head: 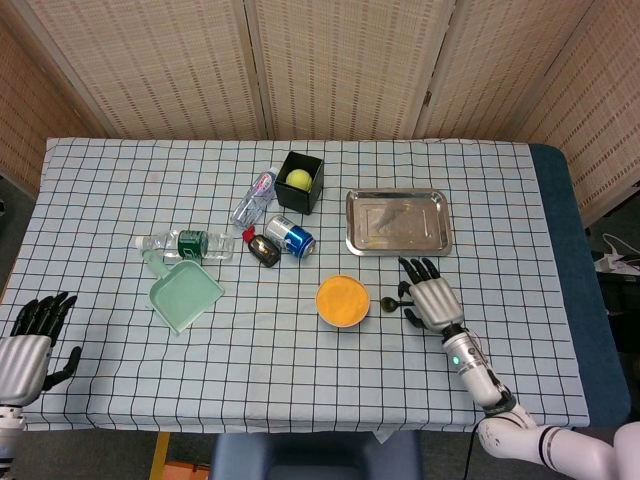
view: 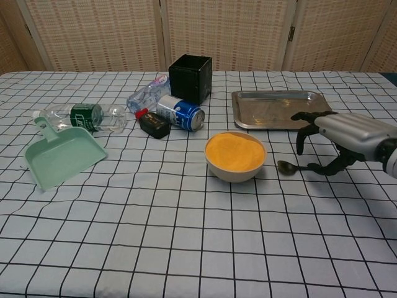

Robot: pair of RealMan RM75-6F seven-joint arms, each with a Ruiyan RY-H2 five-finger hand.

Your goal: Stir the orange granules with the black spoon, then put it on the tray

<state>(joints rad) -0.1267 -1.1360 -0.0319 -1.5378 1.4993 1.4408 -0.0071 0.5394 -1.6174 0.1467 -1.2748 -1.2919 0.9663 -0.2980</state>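
Note:
The bowl of orange granules [head: 343, 301] [view: 236, 153] stands mid-table. Just to its right the black spoon [head: 388, 303] [view: 286, 166] lies flat on the cloth, its bowl end toward the granules and its handle running right under my right hand [head: 428, 297] [view: 340, 138]. That hand hovers over the handle with fingers spread and arched downward, thumb low beside the handle; nothing is gripped. The steel tray [head: 398, 222] [view: 282, 110] sits behind the spoon. Far off at the table's near left edge, my left hand [head: 30, 340] is open and holds nothing.
A black box [head: 300, 181] with a yellow-green ball, two lying plastic bottles [head: 186, 243], a blue can [head: 290, 237] and a small black object [head: 264, 250] cluster left of the tray. A green dustpan [head: 183, 293] lies further left.

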